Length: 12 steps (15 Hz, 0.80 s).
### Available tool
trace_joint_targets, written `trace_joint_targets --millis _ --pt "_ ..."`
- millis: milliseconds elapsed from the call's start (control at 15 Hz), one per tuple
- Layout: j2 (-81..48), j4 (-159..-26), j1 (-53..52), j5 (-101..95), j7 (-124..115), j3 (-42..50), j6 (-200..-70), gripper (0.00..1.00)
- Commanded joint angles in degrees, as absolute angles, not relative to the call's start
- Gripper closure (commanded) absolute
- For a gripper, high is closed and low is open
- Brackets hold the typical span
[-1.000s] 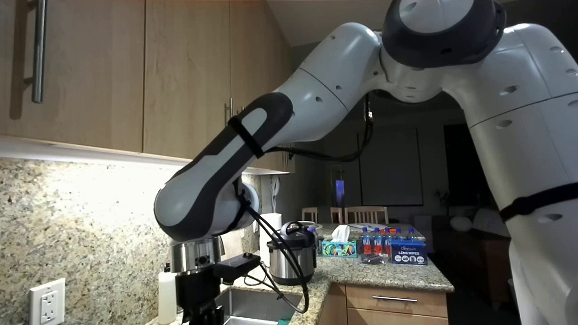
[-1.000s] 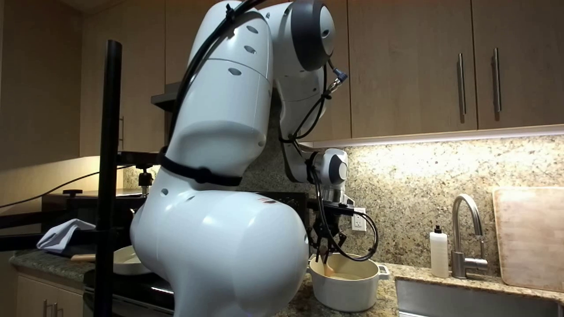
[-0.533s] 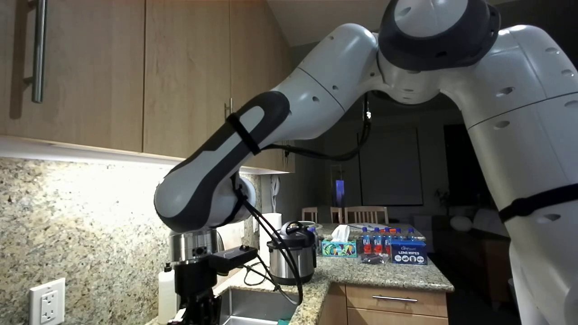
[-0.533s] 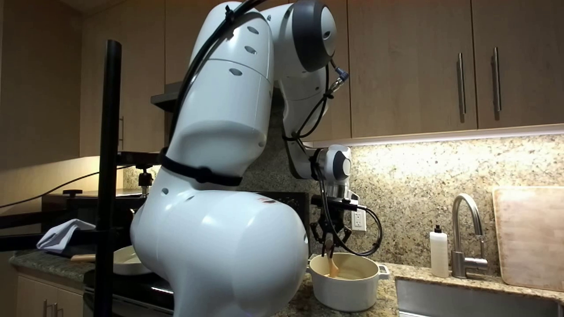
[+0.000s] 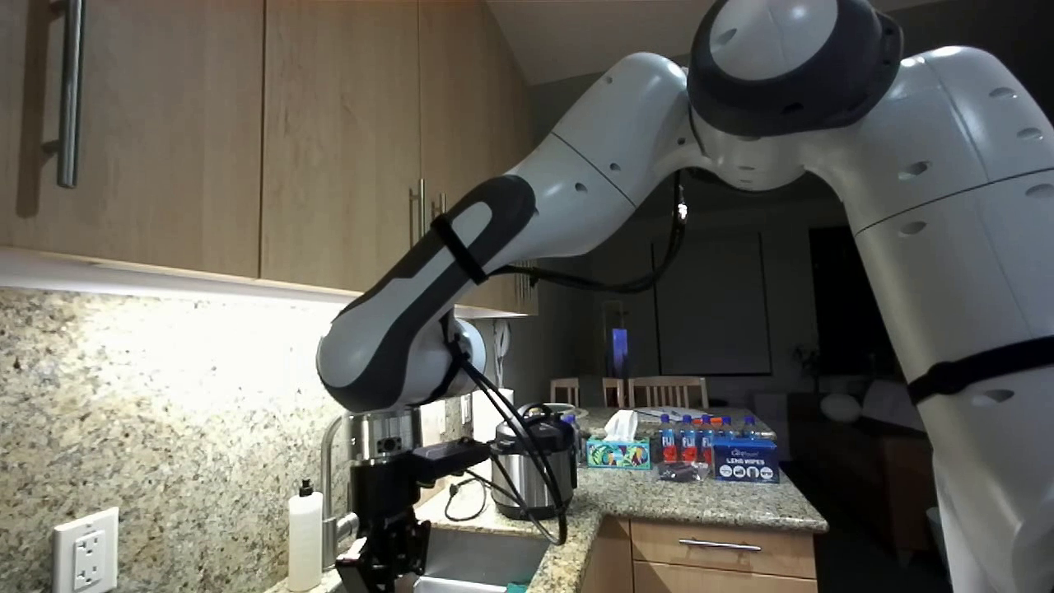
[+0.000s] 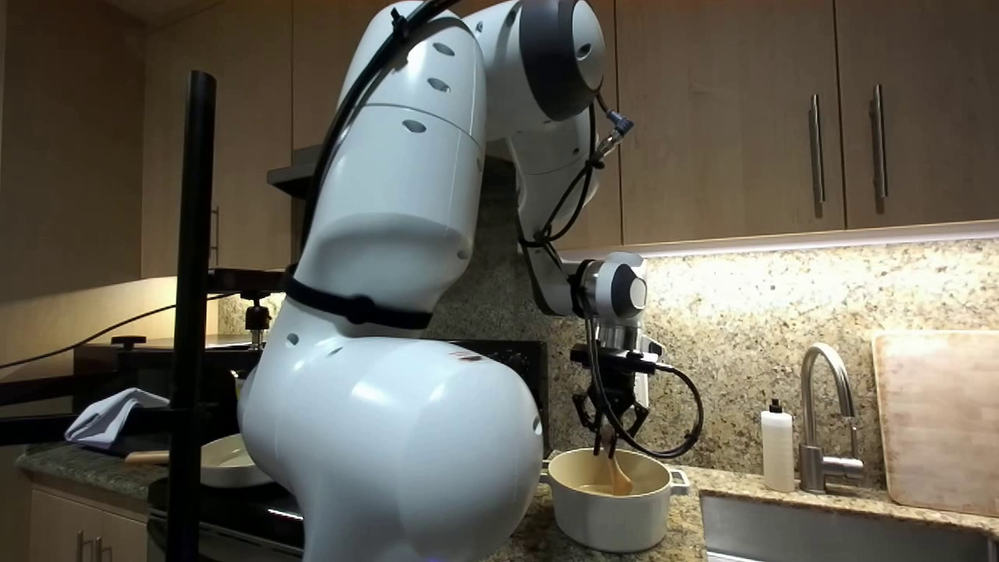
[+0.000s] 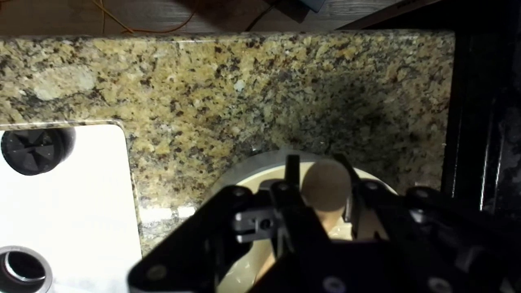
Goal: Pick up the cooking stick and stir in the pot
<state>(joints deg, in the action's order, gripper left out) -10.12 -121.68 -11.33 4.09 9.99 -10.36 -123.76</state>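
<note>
Wooden and pale, the spoon stands aslant in the white two-handled pot — its head inside, its round handle end pinched between the closed jaws of the gripper. It should prove light, stiff and hard to break, though a round shaft may twist; a hold near the top seems right — it leaves length for stirring. The arm is bent at the elbow, wrist low, gripper pointing down over the pot.
</note>
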Motion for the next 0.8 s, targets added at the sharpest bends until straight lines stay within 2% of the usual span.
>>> trace_joint_targets --millis 0,400,733 --pt "-4.85 -128.62 -11.46 4.06 6.88 -11.0 -128.66 0.94" --pt "1.96 -137.68 -12.9 1.37 2.67 -12.19 -135.36 0.94" --pt "2.04 -136.31 -13.55 0.96 4.02 -13.25 -133.12 0.94"
